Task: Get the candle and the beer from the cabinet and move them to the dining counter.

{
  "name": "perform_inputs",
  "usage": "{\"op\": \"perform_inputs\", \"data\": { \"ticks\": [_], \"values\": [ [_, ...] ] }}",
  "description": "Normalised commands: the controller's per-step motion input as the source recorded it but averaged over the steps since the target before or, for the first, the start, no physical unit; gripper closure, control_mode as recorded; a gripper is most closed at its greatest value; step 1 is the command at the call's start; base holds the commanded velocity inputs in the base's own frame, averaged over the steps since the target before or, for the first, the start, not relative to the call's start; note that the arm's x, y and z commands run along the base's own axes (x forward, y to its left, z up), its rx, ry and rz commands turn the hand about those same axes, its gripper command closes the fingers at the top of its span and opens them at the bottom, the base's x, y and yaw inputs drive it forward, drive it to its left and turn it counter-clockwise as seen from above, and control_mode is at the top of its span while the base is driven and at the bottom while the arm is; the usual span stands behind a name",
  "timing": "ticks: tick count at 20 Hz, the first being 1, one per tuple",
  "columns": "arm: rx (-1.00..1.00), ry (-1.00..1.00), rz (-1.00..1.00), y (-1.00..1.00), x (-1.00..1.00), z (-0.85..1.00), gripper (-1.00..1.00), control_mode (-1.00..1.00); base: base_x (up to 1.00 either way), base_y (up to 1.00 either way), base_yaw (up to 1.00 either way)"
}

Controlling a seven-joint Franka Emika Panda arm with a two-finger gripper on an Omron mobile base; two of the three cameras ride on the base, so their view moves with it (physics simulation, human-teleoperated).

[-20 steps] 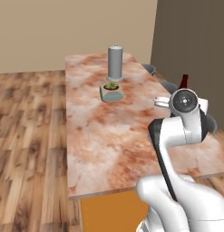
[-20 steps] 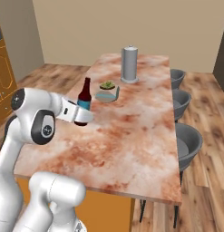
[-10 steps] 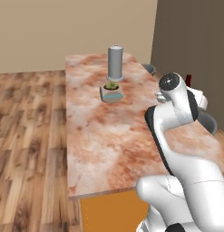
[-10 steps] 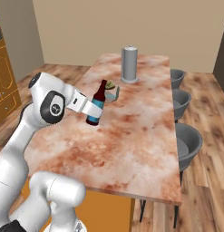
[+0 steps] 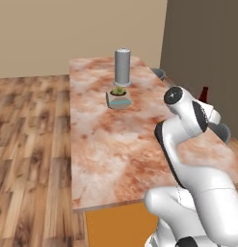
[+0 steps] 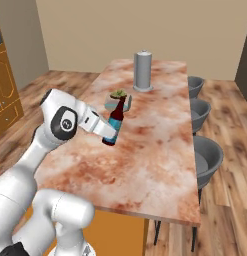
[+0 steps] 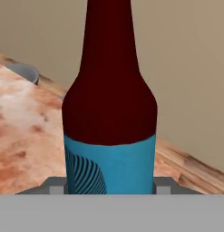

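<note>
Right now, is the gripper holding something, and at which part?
Yes: the gripper holds the beer at its lower body, on the blue label.

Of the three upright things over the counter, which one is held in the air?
The beer: the gripper holds it tilted above the dining counter; candle and grey cylinder stand on it.

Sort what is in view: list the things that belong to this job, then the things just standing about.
Job things:
- small dark brown glass beer bottle with a blue label, held in the gripper
- long reddish-beige marble dining counter

Standing about:
- tall grey cylinder
- small pale dish with greenish-yellow contents
- grey round chairs
</note>
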Motion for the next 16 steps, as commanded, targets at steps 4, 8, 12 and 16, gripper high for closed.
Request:
{"op": "perform_inputs", "data": {
  "ticks": [4,8,12,16],
  "values": [
    [-0.05,0.04,-0.22,-0.02,0.22,-0.41,1.00,-1.00,0.00,0.00,0.00],
    [-0.04,0.29,-0.25,-0.09,0.26,-0.10,1.00,-1.00,0.00,0.00,0.00],
    [-0.12,0.14,-0.26,-0.04,0.07,-0.15,1.00,-1.00,0.00,0.00,0.00],
    [-0.18,-0.01,-0.29,0.00,0.01,-0.19,1.00,-1.00,0.00,0.00,0.00]
  ]
}}
